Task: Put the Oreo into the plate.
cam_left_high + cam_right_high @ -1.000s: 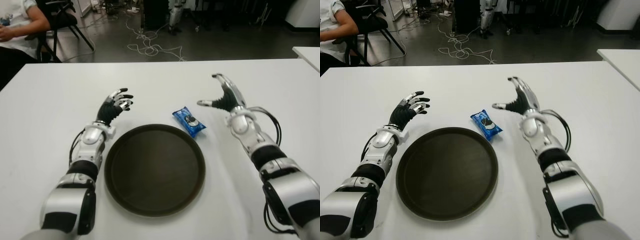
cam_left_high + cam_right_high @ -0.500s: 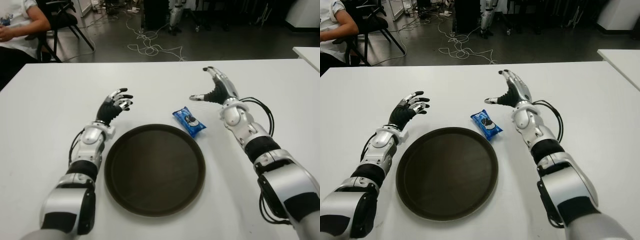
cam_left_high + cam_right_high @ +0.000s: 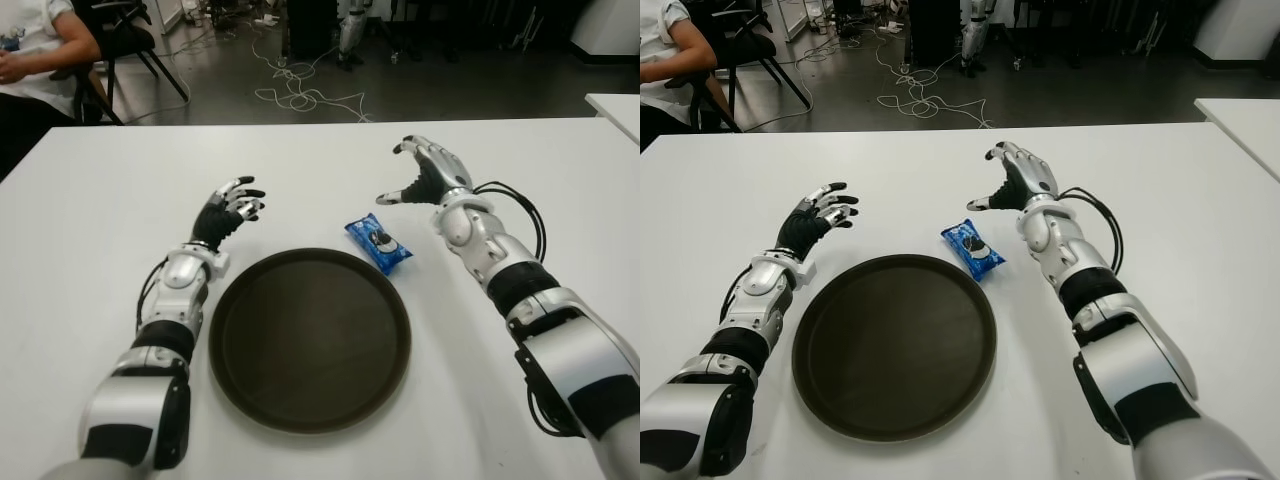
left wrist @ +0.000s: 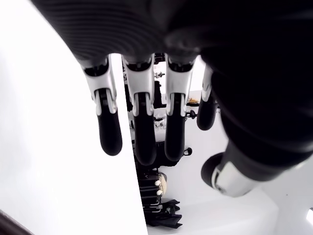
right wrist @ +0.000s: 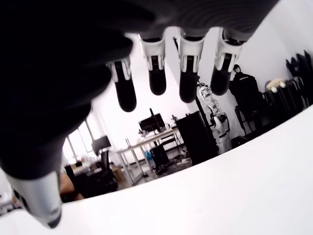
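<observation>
A blue Oreo packet [image 3: 379, 242] lies on the white table [image 3: 300, 170] just beyond the upper right rim of the round dark brown plate [image 3: 250, 390]. My right hand [image 3: 420, 172] hovers behind and to the right of the packet, fingers spread and holding nothing, apart from the packet. My left hand [image 3: 232, 208] shows left of the plate's far rim, fingers relaxed and holding nothing. The plate holds nothing.
A seated person [image 3: 40, 50] is at the far left beyond the table's corner. Cables [image 3: 300, 95] lie on the floor behind the table. A second white table's edge [image 3: 615, 105] shows at the far right.
My right hand has moved left and away from me, toward the space behind the Oreo packet, with its fingers curling slightly. The left hand, packet and plate have not moved.
</observation>
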### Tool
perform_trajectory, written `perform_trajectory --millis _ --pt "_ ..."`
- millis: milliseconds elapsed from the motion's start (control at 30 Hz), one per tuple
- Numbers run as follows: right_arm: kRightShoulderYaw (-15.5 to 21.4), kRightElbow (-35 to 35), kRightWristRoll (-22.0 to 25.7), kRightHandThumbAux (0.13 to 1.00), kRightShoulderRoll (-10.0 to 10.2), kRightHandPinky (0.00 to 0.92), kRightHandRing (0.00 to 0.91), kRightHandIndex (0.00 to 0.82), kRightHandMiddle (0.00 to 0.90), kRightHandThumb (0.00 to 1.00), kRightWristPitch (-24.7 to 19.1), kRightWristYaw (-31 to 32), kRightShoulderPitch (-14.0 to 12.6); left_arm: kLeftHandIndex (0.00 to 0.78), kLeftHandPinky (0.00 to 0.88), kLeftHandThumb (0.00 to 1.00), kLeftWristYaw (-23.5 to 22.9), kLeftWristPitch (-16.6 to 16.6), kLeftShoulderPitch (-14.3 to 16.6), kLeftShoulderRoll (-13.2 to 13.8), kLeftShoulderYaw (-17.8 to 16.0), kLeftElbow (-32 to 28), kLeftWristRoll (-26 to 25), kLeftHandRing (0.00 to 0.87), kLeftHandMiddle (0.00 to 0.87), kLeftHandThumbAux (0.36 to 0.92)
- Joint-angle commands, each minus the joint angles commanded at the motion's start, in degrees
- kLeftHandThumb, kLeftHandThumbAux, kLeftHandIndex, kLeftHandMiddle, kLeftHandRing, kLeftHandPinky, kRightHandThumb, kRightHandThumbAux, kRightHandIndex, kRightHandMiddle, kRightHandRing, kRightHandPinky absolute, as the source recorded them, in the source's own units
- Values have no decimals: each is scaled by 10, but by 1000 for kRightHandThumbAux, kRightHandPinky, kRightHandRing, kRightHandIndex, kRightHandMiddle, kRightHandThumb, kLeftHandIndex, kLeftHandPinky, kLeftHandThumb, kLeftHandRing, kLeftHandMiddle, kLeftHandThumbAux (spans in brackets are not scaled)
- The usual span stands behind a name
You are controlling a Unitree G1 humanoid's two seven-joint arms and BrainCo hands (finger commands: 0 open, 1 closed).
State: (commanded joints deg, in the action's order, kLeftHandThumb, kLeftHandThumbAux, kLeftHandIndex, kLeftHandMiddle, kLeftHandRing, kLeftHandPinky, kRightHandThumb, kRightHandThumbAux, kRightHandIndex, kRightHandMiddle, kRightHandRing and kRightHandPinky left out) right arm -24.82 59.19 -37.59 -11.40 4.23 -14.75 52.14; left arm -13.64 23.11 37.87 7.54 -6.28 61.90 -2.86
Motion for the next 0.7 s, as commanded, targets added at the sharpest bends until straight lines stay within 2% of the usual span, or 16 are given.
perform_trajectory --millis 300,467,700 --pt "-38 -46 -36 694 18 299 303 247 275 0 -87 47 2 190 329 68 0 -4 -1 0 0 -4 -1 302 312 714" --pt "-62 -107 -63 687 23 359 324 258 281 0 -169 98 -15 191 328 68 2 -8 0 -1 1 -4 1 302 312 718" --pt "-74 -161 -80 670 21 399 337 259 283 0 -232 137 -29 190 328 70 1 -3 0 -2 -1 -2 -2 302 311 703"
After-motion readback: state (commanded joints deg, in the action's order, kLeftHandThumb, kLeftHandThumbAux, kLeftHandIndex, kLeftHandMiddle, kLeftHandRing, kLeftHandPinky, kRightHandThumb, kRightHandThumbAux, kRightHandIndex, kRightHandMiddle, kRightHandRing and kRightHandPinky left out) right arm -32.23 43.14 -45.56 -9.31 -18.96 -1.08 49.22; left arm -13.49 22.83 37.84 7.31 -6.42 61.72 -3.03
